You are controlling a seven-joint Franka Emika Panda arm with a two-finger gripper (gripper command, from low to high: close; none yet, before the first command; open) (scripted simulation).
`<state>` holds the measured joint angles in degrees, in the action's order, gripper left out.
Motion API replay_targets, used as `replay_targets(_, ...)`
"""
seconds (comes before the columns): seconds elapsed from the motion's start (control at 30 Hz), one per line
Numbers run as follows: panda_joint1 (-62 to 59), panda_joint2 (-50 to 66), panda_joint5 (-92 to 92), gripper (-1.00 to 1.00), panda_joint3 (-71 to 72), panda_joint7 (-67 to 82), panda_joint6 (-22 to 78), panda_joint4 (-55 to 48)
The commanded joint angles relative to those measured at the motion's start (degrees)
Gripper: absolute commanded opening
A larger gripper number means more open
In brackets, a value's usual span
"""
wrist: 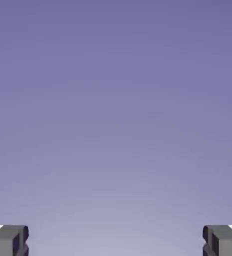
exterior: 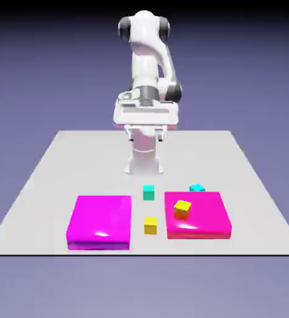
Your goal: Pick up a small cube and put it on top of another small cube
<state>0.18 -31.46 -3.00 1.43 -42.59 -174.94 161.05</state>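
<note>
The teal cube (exterior: 148, 192) is sitting on the table (exterior: 47, 186), upright and flat on one face, its sides running roughly square with the table's edges; being a cube, it has no long axis to speak of. It is lying just behind the gap between two magenta slabs. The cyan cube (exterior: 197, 187) is resting to the exterior view's right of it, apart from it, just behind the far edge of the right slab (exterior: 206, 217) and seemingly touching or nearly touching that edge.

Counting: one teal cube, one cyan cube, two yellow cubes, two magenta slabs. One yellow cube (exterior: 182, 209) is sitting on top of the right slab, turned slightly askew. The other yellow cube (exterior: 150, 225) is lying on the table in the gap between the slabs, in front of the teal cube. The left slab (exterior: 100, 222) is carrying nothing.

The gripper (exterior: 145, 132) is hanging well above the table, farther back than the teal cube, close to the arm's base and well apart from every cube. In the hand view its fingertips (wrist: 8, 240) are standing wide apart at the two bottom corners with only plain backdrop between them, so the jaws are spread and holding nothing.
</note>
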Motion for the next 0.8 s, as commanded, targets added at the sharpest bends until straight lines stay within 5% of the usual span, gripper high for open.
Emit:
replay_targets(0.0, -0.42, 1.0, -2.5, 0.0, 1.18, -0.11, -0.77, 0.04)
replay_targets(0.77, -10.08, 23.88, -59.81, 0.0, 28.38, -2.58, -18.52, 0.94)
